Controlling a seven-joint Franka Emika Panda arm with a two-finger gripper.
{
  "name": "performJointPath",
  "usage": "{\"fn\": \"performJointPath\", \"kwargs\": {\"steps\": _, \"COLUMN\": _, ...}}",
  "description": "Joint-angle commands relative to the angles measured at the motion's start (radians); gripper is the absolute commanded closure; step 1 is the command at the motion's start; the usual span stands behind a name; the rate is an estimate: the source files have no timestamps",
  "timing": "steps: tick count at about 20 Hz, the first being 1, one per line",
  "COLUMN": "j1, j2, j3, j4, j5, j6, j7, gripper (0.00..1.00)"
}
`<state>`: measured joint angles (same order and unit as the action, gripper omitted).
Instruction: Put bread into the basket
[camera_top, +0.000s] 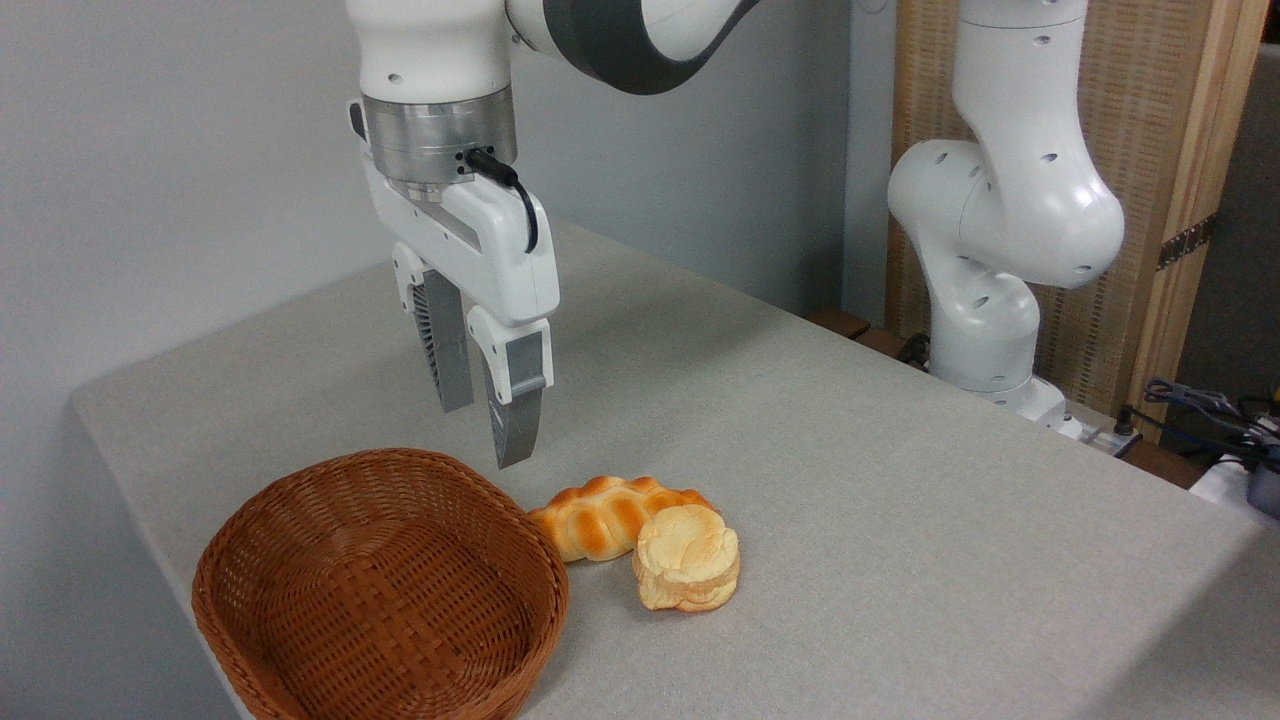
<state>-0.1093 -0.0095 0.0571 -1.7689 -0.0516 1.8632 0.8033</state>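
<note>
Grey cloth covers the table, which runs back toward a plain wall and a slatted wooden screen behind the arm's base. Near the front left corner sits the basket, empty, its wicker rim close to the table's front edge. Just to its right lies a braided loaf, one end touching or nearly touching the basket rim. The bread, a pale puffy bun, rests against the loaf's right end, a little nearer the front edge.

Above and behind the basket's far rim hangs the gripper, pointing straight down, its fingers fully apart with nothing between them, well clear of the table.

From where I stand, the reach for the bun has not begun. To do it well, I'd say the gripper should travel right and forward until centred over the bun, stay fully open, and come down with its fingers spanning the bun's free sides, so neither finger catches the loaf pressed against it. The bun looks soft, so a light squeeze should do.
</note>
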Motion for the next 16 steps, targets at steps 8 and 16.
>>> {"fn": "performJointPath", "kwargs": {"steps": 8, "j1": 0.008, "j2": -0.003, "j3": 0.012, "j4": 0.006, "j5": 0.004, "j6": 0.011, "j7": -0.004, "gripper": 0.00}}
{"fn": "performJointPath", "kwargs": {"steps": 16, "j1": 0.011, "j2": -0.003, "j3": 0.024, "j4": 0.006, "j5": 0.002, "j6": -0.001, "j7": -0.004, "gripper": 0.00}}
